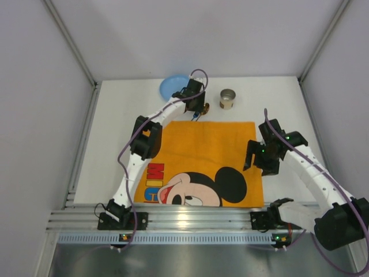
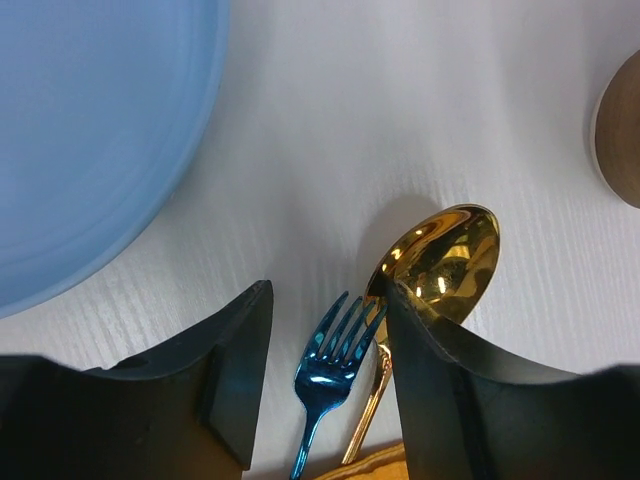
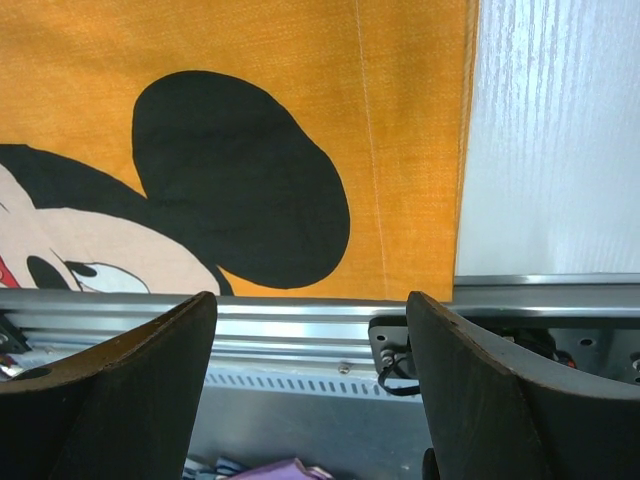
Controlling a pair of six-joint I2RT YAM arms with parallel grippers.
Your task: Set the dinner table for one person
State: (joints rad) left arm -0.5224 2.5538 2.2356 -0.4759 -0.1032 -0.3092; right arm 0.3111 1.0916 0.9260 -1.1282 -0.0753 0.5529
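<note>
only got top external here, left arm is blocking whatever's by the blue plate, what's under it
Observer: A blue fork, lying on the table between the left jaws, which stand apart on either side of it.
Operator: anything else there
Observer: A gold spoon right beside the fork, its bowl partly hidden by one jaw.
Operator: right jaws holding anything
Observer: No, open and empty, above the placemat near its right edge.

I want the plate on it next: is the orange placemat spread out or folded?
Folded: the placemat lies flat on the table, mouse print cut off at the front edge.
</note>
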